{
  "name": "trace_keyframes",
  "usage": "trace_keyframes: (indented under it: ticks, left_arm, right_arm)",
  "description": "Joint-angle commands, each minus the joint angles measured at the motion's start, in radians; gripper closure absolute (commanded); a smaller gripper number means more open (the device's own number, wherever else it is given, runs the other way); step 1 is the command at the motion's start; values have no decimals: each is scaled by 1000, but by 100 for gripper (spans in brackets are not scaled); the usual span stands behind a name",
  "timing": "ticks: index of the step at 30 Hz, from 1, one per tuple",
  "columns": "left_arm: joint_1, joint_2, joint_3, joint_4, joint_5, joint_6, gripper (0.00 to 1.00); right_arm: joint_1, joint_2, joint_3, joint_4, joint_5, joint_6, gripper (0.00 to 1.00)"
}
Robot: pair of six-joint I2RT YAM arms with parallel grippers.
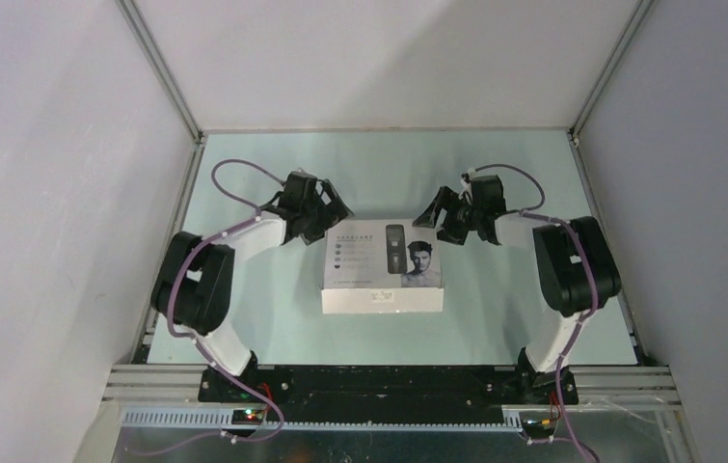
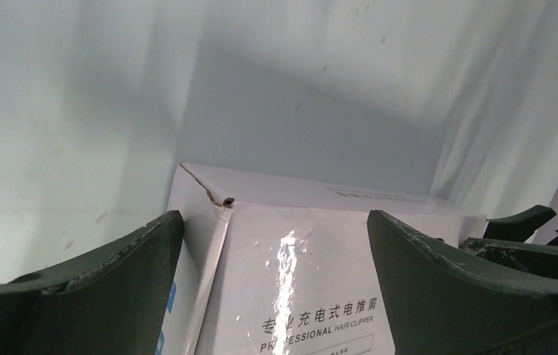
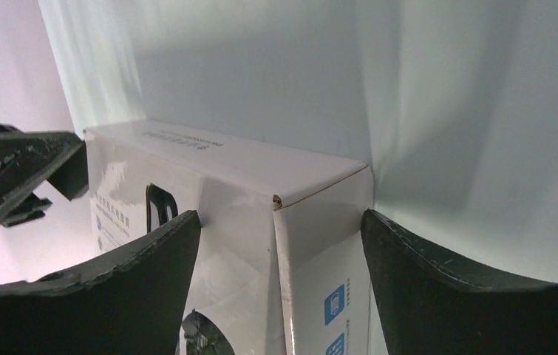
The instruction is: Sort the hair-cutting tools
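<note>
No hair-cutting tools show in any view. A shut white cardboard box (image 1: 382, 258) printed with a clipper and a man's face lies flat mid-table. My left gripper (image 1: 329, 218) hovers at its far left corner, jaws wide open; in the left wrist view the gripper (image 2: 274, 218) straddles that corner of the box (image 2: 298, 266). My right gripper (image 1: 440, 218) is at the far right corner, also open; in the right wrist view the gripper (image 3: 279, 214) spans the corner edge of the box (image 3: 224, 159) without clamping it.
The pale green table (image 1: 495, 318) is walled by grey panels left, right and behind, with aluminium posts (image 1: 162, 68) at the back corners. The other arm's fingers (image 2: 523, 222) show at the right edge of the left wrist view.
</note>
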State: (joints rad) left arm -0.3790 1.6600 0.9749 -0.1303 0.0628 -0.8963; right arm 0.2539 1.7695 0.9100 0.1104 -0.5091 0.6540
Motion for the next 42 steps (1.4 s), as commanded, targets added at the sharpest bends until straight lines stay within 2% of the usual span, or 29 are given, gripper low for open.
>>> trace_keyframes:
  ticks: [1, 7, 9, 12, 15, 19, 22, 27, 31, 37, 42]
  left_arm:
    - [1, 72, 136, 92, 119, -59, 4]
    - [57, 142, 239, 112, 114, -45, 3]
    - [81, 135, 245, 117, 102, -18, 3]
    - [110, 66, 217, 120, 76, 63, 1]
    - [116, -31, 151, 102, -13, 151, 0]
    - [117, -211, 74, 55, -138, 262, 0]
    - [116, -391, 9, 22, -194, 340, 0]
    - [116, -669, -122, 23, -243, 416, 0]
    - [116, -893, -227, 14, -295, 453, 0]
    - [116, -1096, -324, -45, -339, 522, 0]
    - [116, -1168, -412, -70, -257, 479, 0]
  right_arm:
    - [-8, 91, 187, 110, -122, 48, 18]
    - [-31, 208, 393, 25, -101, 24, 18]
    - [-46, 213, 415, -9, -73, 8, 17]
    - [-74, 172, 418, -90, -35, -45, 15]
    - [-86, 101, 405, -201, 20, -118, 13]
    - [-87, -81, 349, -291, 121, -209, 6]
    - [-88, -213, 238, -268, 188, -217, 3]
    - [-89, -493, 38, -144, 215, -157, 1]
    - [-92, -619, -43, -197, 188, -154, 1]
    - [-91, -789, -168, -257, 191, -189, 1]
    - [-86, -846, -248, -276, 180, -207, 4]
